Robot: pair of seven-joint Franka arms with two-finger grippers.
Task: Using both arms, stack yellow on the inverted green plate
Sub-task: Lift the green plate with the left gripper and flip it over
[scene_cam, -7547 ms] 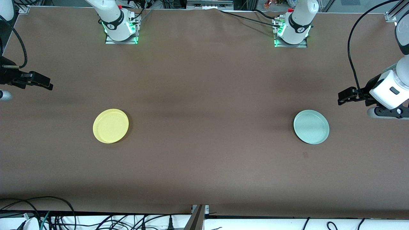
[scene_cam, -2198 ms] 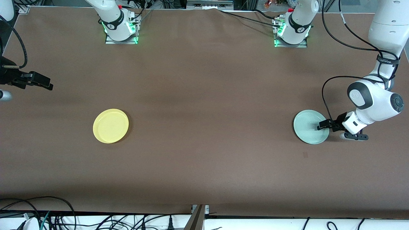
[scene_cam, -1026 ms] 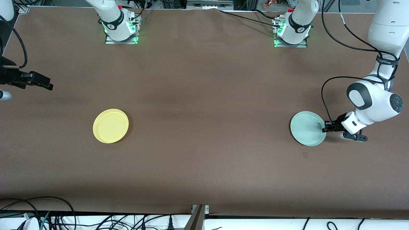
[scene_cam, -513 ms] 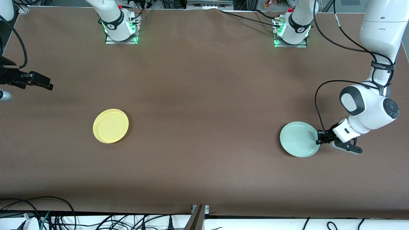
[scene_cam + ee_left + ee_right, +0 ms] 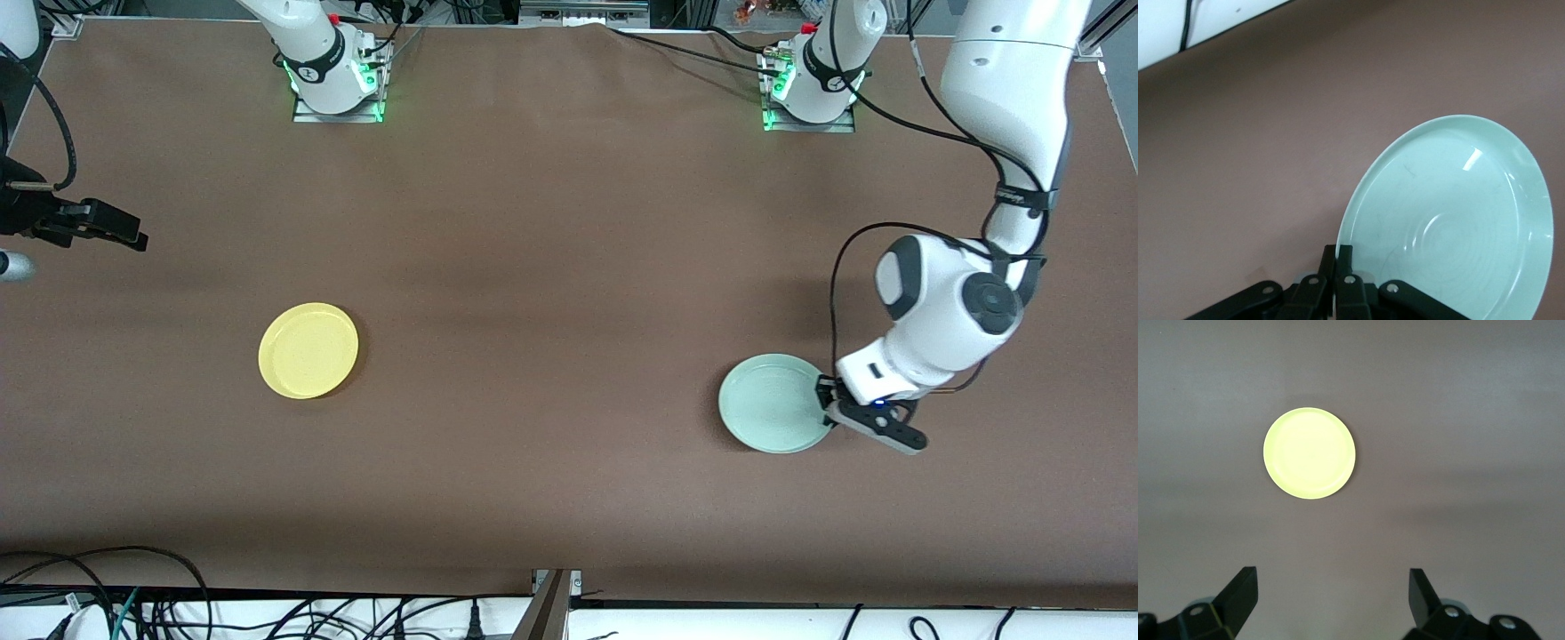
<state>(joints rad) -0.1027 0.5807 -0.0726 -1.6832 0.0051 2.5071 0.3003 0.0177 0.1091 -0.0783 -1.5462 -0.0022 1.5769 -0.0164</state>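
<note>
1. Green plate [image 5: 772,404] sits nearest the front camera of the task's things, toward the left arm's end of the table. The left gripper [image 5: 825,400] has its fingers pinched tight on the plate's rim, as the left wrist view shows [image 5: 1338,267], with the plate's inner face [image 5: 1451,220] and its faint rings turned up to that camera. I cannot tell whether the plate is clear of the table [image 5: 551,498] or skimming it.

2. Yellow [image 5: 308,349] lies a little farther from that camera, flat on the table toward the right arm's end, well apart from the green plate and untouched.

3. Right gripper [image 5: 107,227] waits farther back, at the table's edge on the right arm's end, its fingers spread wide and holding nothing; its wrist view shows the yellow plate [image 5: 1309,462] out ahead between the two fingertips [image 5: 1238,593].

4. Judged from this, the flip is the step in hand: the green plate does not yet look inverted. What could go wrong:
   - The hold is on a thin rim at one edge only, so the plate's weight hangs off the pinch and could pivot or slip out while it is turned.
   - If it is turned too low, the free edge could catch the table and be levered from the fingers.
   - Set down off-level, it would give yellow a poor seat, and that plate could slide off.
</note>
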